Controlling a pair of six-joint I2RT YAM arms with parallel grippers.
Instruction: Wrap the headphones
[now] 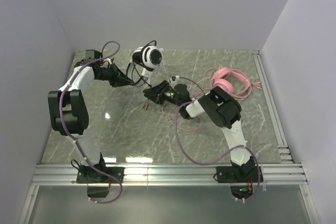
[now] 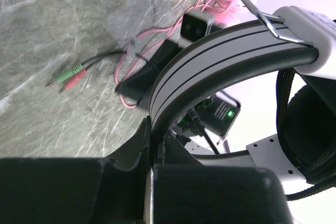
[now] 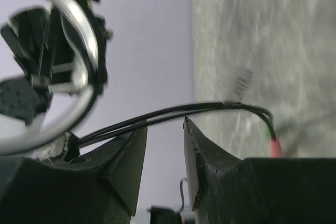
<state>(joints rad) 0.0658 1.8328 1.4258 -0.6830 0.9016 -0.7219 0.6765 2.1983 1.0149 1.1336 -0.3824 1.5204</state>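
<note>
1. The black-and-white headset (image 1: 148, 56), an over-ear wired pair with a grey, black-striped headband (image 2: 220, 51), is held up at the back of the grey marbled bench (image 1: 115, 129), left of centre.
2. The left gripper (image 2: 155, 142) is pressed together on that headband, pinching it edge-on between its black fingers. One dark ear cup hangs just beside the gripper.
3. The headset's thin black cable (image 3: 173, 110) runs as a doubled strand down towards the bench. It ends in a green and a pink jack plug (image 2: 68, 76) lying on the stone.
4. The right gripper (image 3: 165, 125) reaches in from the right to the middle of the bench. Its fingers stand apart with a narrow gap between them. The black cable crosses just past their tips and is not pinched.
5. The all-pink headset (image 1: 227, 80) rests on the right of the bench, behind the right arm, well apart from the other headset. Its pink cable (image 1: 181, 116) loops loosely across the bench below the right gripper.
</note>
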